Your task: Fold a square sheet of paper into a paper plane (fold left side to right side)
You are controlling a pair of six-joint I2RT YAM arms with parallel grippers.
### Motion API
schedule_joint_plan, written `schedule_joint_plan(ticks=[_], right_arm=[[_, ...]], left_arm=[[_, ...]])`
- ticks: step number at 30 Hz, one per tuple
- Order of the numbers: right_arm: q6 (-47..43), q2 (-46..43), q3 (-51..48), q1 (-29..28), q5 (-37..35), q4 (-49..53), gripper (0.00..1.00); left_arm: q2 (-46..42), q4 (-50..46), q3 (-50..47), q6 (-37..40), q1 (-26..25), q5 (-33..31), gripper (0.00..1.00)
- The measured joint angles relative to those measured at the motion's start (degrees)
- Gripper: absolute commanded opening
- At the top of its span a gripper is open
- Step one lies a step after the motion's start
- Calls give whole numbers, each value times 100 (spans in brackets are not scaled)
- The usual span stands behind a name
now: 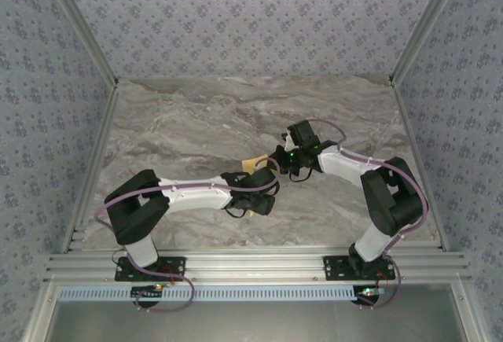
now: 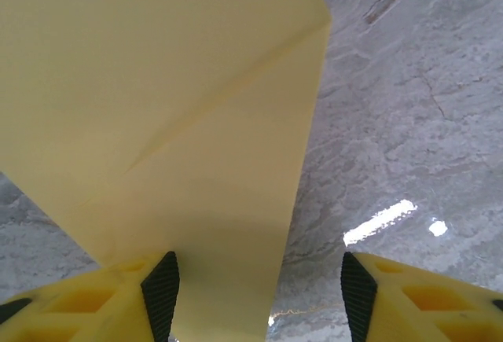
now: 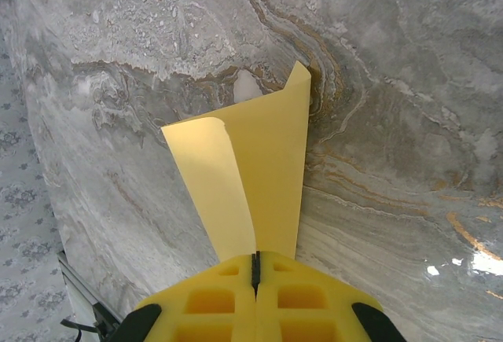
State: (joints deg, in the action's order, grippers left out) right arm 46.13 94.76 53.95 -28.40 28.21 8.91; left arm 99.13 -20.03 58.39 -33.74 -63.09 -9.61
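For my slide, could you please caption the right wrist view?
Right gripper shut on the yellow paper over the marble table.

Creased yellow paper (image 2: 173, 122), spread fingers (image 2: 161, 295), marble table (image 2: 409, 122)

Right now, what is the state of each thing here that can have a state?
sheet of paper, partly folded, with a diagonal crease and one layer curling away.
right hand, shut on an edge of the sheet of paper.
left hand, open, with the sheet of paper between its fingers, not clamped.
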Motion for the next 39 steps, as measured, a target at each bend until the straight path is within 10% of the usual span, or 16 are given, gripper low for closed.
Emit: schedule_joint_plan(ticks=[26, 39], right_arm=[[-83, 94, 151, 28, -48, 271, 0], [-686, -319, 186, 542, -59, 400, 56]], left_arm=[[48, -142, 94, -31, -4, -155, 13], [-203, 487, -170, -79, 225, 610, 6]])
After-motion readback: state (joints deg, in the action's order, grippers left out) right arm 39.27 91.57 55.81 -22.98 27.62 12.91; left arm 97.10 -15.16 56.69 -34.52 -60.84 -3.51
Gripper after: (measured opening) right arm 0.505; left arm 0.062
